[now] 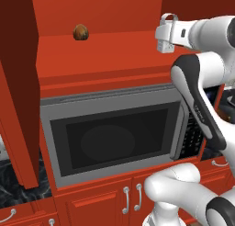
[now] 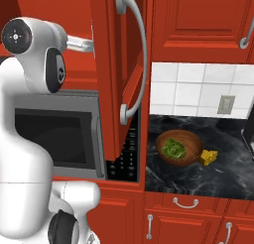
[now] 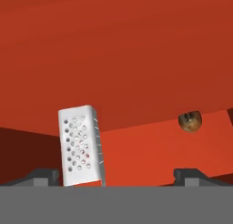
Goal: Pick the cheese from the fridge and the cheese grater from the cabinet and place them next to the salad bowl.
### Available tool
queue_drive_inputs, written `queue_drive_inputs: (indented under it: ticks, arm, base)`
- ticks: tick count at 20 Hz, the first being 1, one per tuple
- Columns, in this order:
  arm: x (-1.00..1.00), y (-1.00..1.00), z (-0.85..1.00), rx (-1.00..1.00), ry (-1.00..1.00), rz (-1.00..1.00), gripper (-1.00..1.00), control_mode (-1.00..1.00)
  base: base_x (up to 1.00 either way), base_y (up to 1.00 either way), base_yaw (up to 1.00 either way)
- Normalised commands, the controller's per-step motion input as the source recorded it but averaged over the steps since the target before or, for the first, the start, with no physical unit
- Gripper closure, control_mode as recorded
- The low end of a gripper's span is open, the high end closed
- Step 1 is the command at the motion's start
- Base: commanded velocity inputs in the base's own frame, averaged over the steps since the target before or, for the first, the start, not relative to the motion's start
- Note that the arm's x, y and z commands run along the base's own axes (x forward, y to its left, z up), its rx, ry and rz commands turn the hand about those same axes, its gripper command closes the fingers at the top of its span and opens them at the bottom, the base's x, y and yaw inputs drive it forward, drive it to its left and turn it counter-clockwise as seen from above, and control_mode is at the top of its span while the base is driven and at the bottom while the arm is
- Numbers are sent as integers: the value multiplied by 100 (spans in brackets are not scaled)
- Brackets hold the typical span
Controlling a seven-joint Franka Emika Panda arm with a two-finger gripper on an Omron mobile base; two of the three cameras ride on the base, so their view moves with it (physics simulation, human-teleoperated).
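My fingers (image 3: 118, 174) stand spread wide, gripping nothing; the grater (image 3: 81, 145) stands between them toward 9 o'clock on the cabinet shelf (image 3: 150, 145). Cheese (image 2: 209, 157) touches the salad bowl (image 2: 178, 148) on the tabletop (image 2: 223, 178).

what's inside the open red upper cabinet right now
On the cabinet's shelf sit the cheese grater and, apart from it, a small brown round thing. The open door and the arm cover the shelf's ends, so anything there cannot be seen.
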Motion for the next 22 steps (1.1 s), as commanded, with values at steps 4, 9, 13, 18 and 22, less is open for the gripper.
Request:
queue_drive_inputs:
  ticks: [4,9,13,18,22]
  arm:
    - [0,0,0,0,0,0,-100,-100]
    - [25,0,0,0,0,0,-100,-100]
    - [61,0,-3,0,0,3,-100,-100]
    - [30,0,0,0,0,0,-100,-100]
    - [0,0,0,0,0,0,-100,-100]
  base:
    - [0,0,0]
    - [0,0,0]
    - [0,0,0]
    - [0,0,0]
    - [0,0,0]
